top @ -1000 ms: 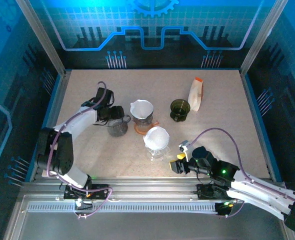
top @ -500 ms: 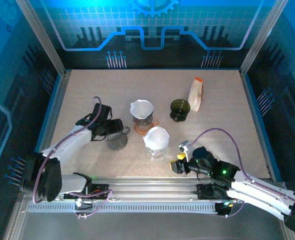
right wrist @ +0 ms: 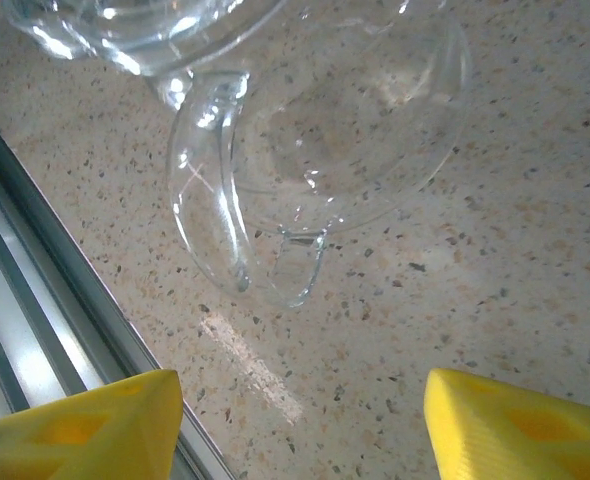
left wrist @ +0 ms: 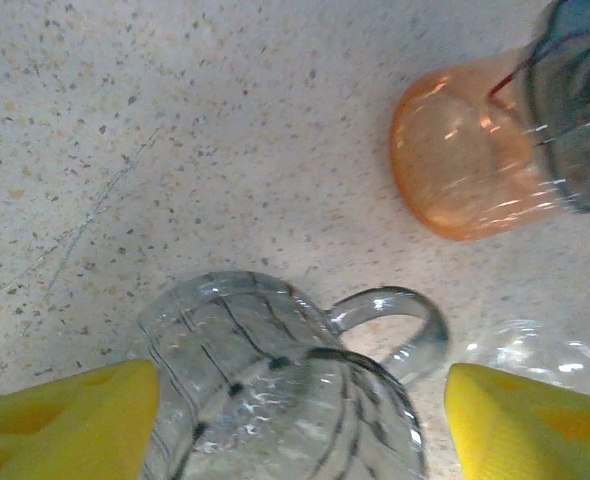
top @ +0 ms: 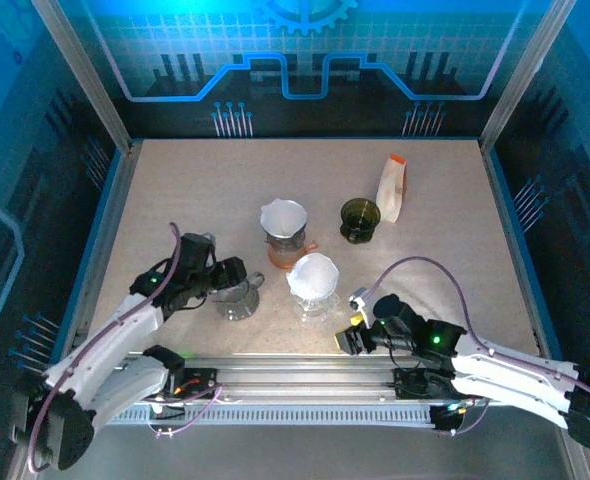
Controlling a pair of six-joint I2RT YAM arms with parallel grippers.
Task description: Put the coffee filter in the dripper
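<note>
A ribbed clear glass dripper [top: 239,299] with a handle stands left of centre. My left gripper [top: 234,290] is open over it. In the left wrist view this dripper [left wrist: 275,390] sits between the yellow fingers [left wrist: 65,420]. A white coffee filter [top: 313,274] rests in a second clear glass dripper [right wrist: 345,110] at the table's middle. Another white filter [top: 283,216] sits in an orange-based server [left wrist: 465,160] behind it. My right gripper [top: 347,338] is open just near-right of the second dripper, and its gap [right wrist: 295,430] holds nothing.
A dark green dripper [top: 359,218] and a white-and-orange filter pack [top: 391,188] stand at the back right. The metal rail [right wrist: 35,300] of the table's front edge runs close under the right gripper. Bare tabletop lies to the far left and right.
My left arm has drawn back toward the near edge, and the ribbed glass dripper came with it. My right gripper has shifted slightly down.
</note>
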